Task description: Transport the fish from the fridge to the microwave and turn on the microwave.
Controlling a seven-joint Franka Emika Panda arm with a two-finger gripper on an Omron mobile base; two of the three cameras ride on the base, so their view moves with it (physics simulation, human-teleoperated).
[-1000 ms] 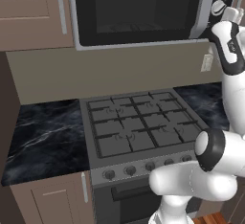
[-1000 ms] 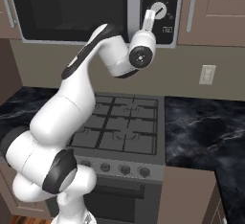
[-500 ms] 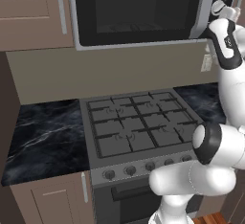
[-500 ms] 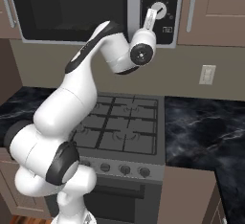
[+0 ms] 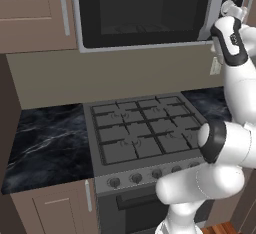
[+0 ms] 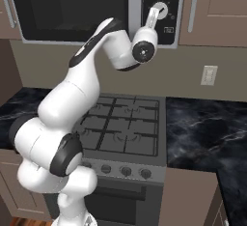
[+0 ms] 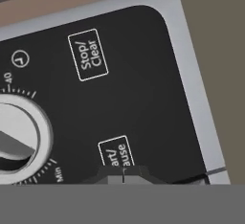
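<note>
The claw (image 7: 123, 172) is being held pressed together, with nothing pinched between its tips, and is being presented at the lower edge of the "Start/Pause" button (image 7: 116, 152) on the dark control panel (image 6: 162, 8) of the microwave (image 5: 145, 13); whether contact is being made cannot be told. In the hand view, the "Stop/Clear" button (image 7: 89, 55) is being shown above the claw on the same panel, and the round timer knob (image 7: 16, 137), ringed by a minute scale, is being shown to the left. In the right base view, the claw (image 6: 155, 13) is being shown raised against the panel just beside the knob, with the white arm (image 6: 99, 56) being extended upward from the base across the front of the microwave. The microwave door (image 5: 145, 5) is being shown closed, its black glass being framed in silver-grey. Whether the fish is inside cannot be told through the dark glass. Below the microwave, the gas stove (image 5: 142, 135) is being shown with its grates bare and a row of knobs along its front edge. The black marbled worktop (image 6: 205, 133) is being shown on both sides of the stove, and a wall outlet (image 6: 208, 75) is being shown above it on the beige backsplash.
</note>
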